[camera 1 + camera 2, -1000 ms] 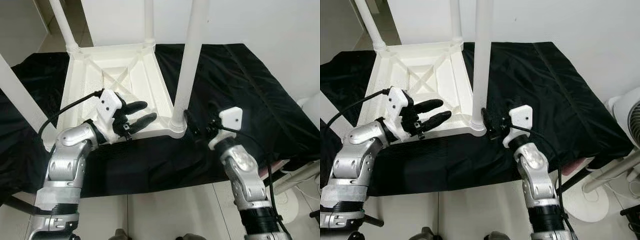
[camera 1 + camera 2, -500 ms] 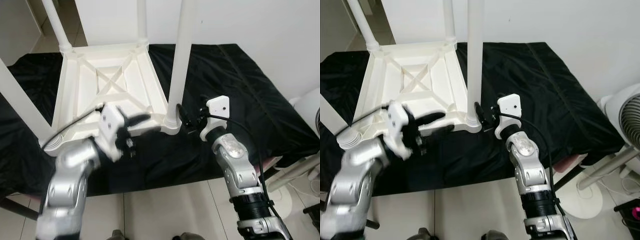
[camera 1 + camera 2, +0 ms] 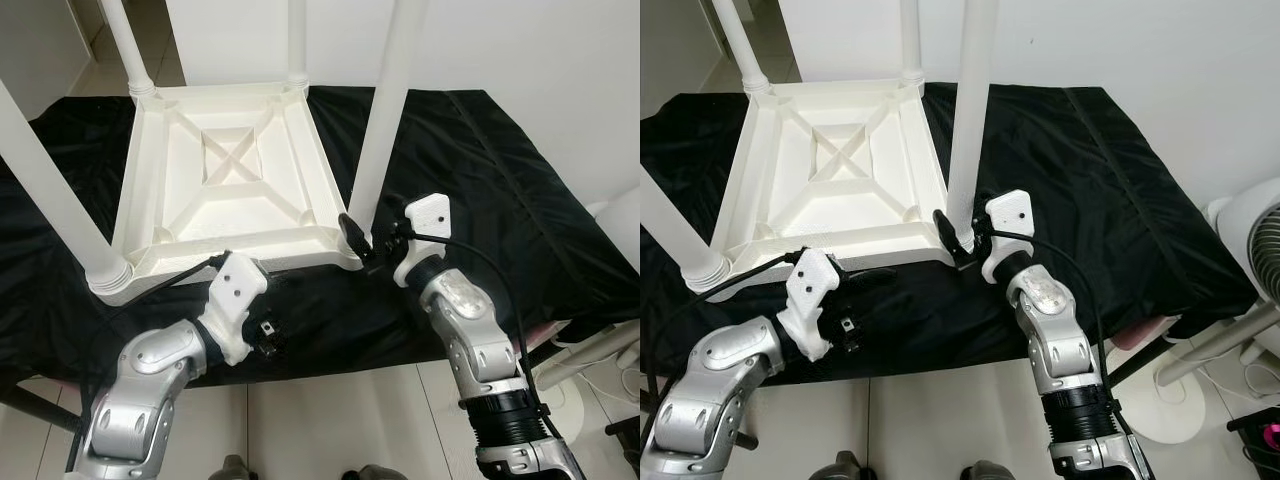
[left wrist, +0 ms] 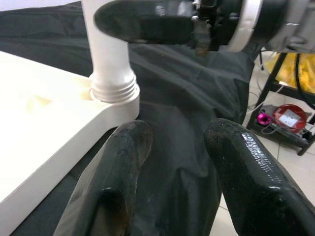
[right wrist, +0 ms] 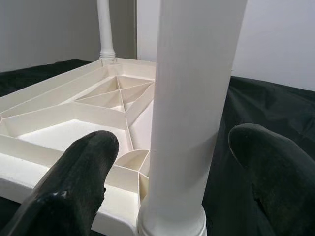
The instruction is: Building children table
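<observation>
The white plastic children's table (image 3: 230, 190) lies upside down on a black cloth (image 3: 480, 180), its legs pointing up. My right gripper (image 3: 370, 240) is open at the base of the near right leg (image 3: 385, 120), which stands between its fingers (image 5: 78, 177) without being clamped. My left gripper (image 3: 860, 298) hovers low over the cloth just in front of the table's near rim. It is open with nothing between its fingers (image 4: 118, 167). The left wrist view looks at the same leg's threaded base (image 4: 112, 81).
The cloth's front edge (image 3: 330, 360) drops to a tiled floor (image 3: 330, 420) right before me. A white fan (image 3: 1255, 250) stands on the right, and small red and pink items (image 4: 288, 117) lie on a low black shelf there. A white wall is behind.
My left gripper has pulled back off the table's near rim, down to the cloth's front edge. My right gripper has moved in around the leg's base. The camera shifted a little.
</observation>
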### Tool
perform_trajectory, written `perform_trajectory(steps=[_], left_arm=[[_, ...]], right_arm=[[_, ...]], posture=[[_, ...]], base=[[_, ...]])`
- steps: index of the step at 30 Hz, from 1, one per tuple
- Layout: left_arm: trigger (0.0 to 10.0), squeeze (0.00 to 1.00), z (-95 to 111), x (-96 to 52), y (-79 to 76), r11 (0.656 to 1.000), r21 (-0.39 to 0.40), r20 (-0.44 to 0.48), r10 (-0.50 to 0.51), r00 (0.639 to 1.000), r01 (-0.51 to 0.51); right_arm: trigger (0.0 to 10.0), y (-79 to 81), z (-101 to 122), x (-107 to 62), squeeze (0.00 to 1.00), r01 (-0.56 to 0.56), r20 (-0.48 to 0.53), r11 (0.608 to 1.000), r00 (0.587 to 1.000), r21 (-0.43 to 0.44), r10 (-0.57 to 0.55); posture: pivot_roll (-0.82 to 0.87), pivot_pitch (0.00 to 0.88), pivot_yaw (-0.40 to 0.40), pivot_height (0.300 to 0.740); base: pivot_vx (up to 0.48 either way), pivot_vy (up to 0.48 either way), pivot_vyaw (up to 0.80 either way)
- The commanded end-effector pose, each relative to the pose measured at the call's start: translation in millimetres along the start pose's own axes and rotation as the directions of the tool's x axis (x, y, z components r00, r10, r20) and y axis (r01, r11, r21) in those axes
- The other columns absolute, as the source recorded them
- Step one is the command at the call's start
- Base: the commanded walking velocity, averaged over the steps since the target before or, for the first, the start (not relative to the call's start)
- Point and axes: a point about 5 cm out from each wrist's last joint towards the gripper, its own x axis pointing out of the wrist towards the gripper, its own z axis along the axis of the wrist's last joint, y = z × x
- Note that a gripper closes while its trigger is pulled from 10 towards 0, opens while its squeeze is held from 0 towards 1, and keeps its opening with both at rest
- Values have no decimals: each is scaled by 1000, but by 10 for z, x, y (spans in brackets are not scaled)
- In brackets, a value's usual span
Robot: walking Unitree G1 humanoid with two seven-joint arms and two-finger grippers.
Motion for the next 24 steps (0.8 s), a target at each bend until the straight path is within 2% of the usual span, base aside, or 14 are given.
perform_trajectory(steps=[1,2,9,12,24], left_arm=[[10000,0,0,8,-80,997,-20,-7,-73,997,73],[10000,0,-4,14,-149,991,-51,-11,-124,992,123],[10000,0,-71,16,-212,981,-122,-17,-157,987,154],[10000,0,-73,25,-300,971,-156,-2,-182,983,180],[10000,0,-49,42,-338,971,-193,13,-145,989,145]], right_arm=[[10000,-42,5,29,0,24,-8,1000,1000,0,-24],[10000,-80,37,131,0,67,-6,998,998,-4,-67],[10000,-69,142,295,0,85,16,996,996,-8,-85],[10000,-27,256,466,0,97,40,995,994,-5,-97],[10000,32,322,672,0,155,25,988,988,-14,-155]], posture=[[-37,25,-13,740],[-43,28,-9,740],[-49,32,-5,740],[-49,37,-3,740],[-27,40,-26,740]], base=[[0,0,0],[0,0,0],[0,0,0],[0,0,0],[0,0,0]])
